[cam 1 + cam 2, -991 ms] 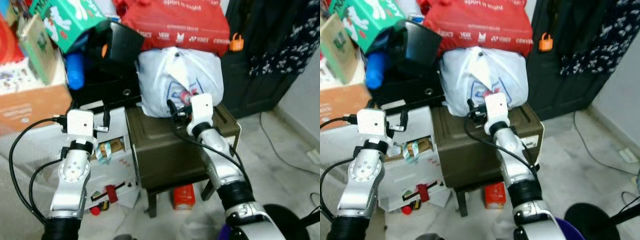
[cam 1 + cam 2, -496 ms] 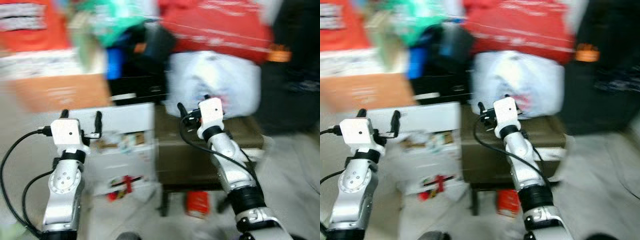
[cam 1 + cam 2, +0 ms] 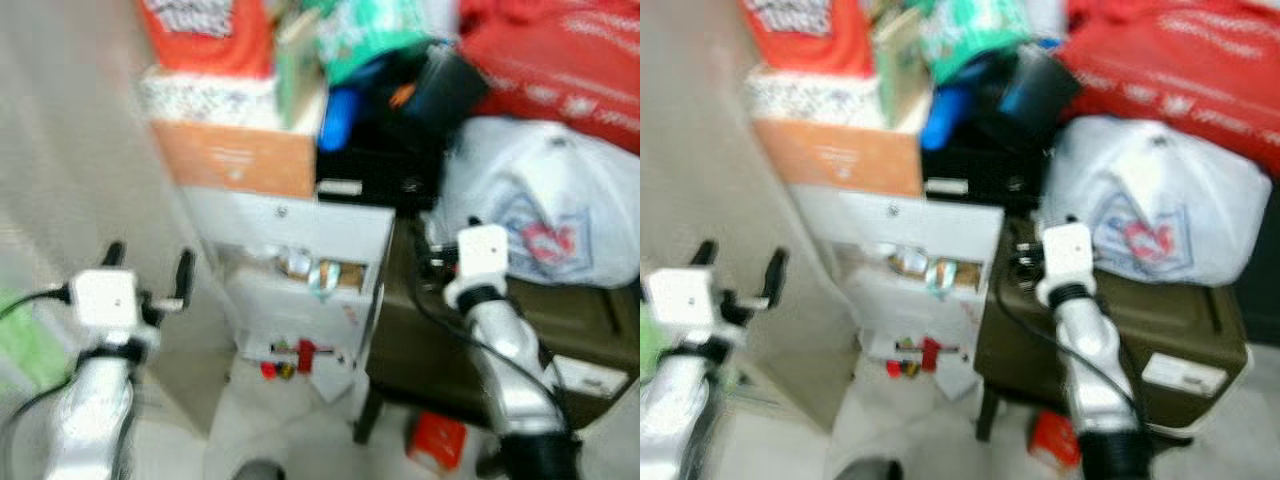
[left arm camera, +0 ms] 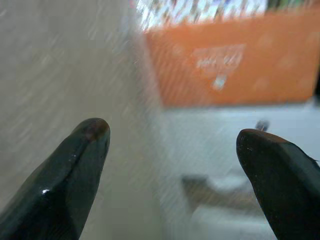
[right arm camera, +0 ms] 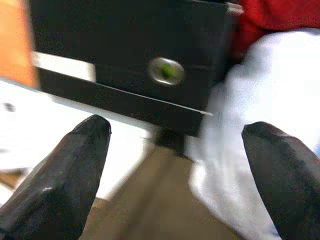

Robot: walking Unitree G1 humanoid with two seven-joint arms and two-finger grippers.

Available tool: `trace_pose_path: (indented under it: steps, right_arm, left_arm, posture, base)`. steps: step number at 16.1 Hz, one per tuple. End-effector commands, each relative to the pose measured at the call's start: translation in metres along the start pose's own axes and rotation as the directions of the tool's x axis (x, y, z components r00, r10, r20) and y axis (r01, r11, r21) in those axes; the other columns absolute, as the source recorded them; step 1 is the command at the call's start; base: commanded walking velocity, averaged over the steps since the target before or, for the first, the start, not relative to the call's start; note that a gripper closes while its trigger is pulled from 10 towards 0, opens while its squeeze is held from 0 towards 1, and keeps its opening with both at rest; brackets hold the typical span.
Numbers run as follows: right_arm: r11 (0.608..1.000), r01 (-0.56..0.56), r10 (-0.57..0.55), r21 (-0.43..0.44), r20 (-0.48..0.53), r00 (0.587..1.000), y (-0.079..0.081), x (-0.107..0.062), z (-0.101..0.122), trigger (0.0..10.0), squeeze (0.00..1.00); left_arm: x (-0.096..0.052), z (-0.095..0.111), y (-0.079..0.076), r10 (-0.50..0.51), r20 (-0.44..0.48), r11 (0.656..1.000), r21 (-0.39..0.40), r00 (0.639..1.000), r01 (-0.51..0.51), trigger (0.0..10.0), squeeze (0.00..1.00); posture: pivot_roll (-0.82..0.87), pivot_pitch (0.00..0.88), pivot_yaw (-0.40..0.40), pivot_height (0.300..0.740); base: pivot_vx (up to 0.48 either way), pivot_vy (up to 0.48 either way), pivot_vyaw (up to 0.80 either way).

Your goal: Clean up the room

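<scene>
Left pincer (image 3: 145, 275) spread, empty, near left by the wall; right pincer (image 5: 175, 145) spread, empty, over the trunk (image 3: 560, 330), facing bag (image 3: 545, 205) and black box (image 3: 385, 175); seemingly scouting clutter; next, choosing a piece to grasp.

Pretty cramped in here, and it's all blurry. The left gripper (image 3: 148, 272) has open air around it, fingers spread wide, with a plain beige wall (image 3: 70, 130) right alongside on its left. Ahead of it is a white cabinet (image 3: 300, 230) with junk stuffed in its open shelf, and an orange box (image 3: 235, 158) stacked on top. The right gripper (image 5: 175, 145), spread wide too, hangs over the dark green trunk (image 3: 560, 320), boxed in by a black case (image 5: 140, 45) straight ahead and a white plastic bag (image 3: 545, 205) just beside it. Bare floor (image 3: 290, 430) below the cabinet is the roomiest bit.
</scene>
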State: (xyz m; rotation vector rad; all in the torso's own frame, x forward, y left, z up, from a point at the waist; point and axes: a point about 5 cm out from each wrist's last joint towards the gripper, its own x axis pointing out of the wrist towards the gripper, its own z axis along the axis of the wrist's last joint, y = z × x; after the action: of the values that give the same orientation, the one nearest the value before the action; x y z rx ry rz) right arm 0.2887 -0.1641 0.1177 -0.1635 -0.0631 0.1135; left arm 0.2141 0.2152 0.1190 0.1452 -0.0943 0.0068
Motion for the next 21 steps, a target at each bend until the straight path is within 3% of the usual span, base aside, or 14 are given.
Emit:
trace_pose_path:
  steps: [1, 3, 5, 7, 12, 21]
  right_arm:
    - [1.000, 0.019, -0.019, 0.000, 0.019, 1.000, -0.005, 0.000, 0.006, 10.0, 0.00]
    - [0.999, 0.035, -0.035, 0.006, 0.025, 0.999, -0.003, 0.001, 0.010, 10.0, 0.00]
    - [0.999, 0.038, -0.038, 0.001, 0.014, 0.999, -0.007, -0.010, 0.013, 10.0, 0.00]
    - [0.999, 0.043, -0.043, -0.004, 0.009, 0.999, -0.009, -0.014, 0.014, 10.0, 0.00]
    - [1.000, -0.009, 0.009, -0.003, 0.021, 1.000, 0.002, -0.001, 0.021, 10.0, 0.00]
    - [0.980, -0.195, 0.198, -0.042, 0.051, 0.979, 0.026, 0.021, 0.032, 10.0, 0.00]
  left_arm:
    - [0.001, 0.007, -0.005, -0.026, 0.028, 1.000, 0.004, 0.999, 0.026, 10.0, 0.00]
    - [0.003, 0.012, -0.008, -0.063, 0.034, 0.998, 0.006, 0.997, 0.063, 10.0, 0.00]
    - [0.013, 0.018, -0.012, -0.082, 0.051, 0.997, -0.004, 0.995, 0.082, 10.0, 0.00]
    - [0.013, 0.017, -0.016, -0.099, 0.047, 0.995, -0.012, 0.994, 0.099, 10.0, 0.00]
    - [0.021, 0.016, -0.033, -0.158, 0.050, 0.986, -0.049, 0.986, 0.160, 10.0, 0.00]
    - [0.000, 0.006, -0.036, -0.008, 0.005, 0.997, -0.077, 1.000, 0.009, 10.0, 0.00]
  posture:
    - [0.02, 0.000, 0.004, 0.740]
    - [0.03, 0.000, 0.018, 0.740]
    - [-0.01, 0.000, 0.044, 0.740]
    - [-0.02, 0.000, 0.052, 0.740]
    - [-0.01, 0.000, 0.022, 0.740]
    - [0.07, 0.000, -0.094, 0.740]
  base:
    - [0.000, 0.000, 0.80]
    - [0.000, 0.000, 0.80]
    - [0.000, 0.000, 0.80]
    - [0.000, 0.000, 0.80]
    - [0.000, 0.000, 0.80]
    - [0.000, 0.000, 0.80]
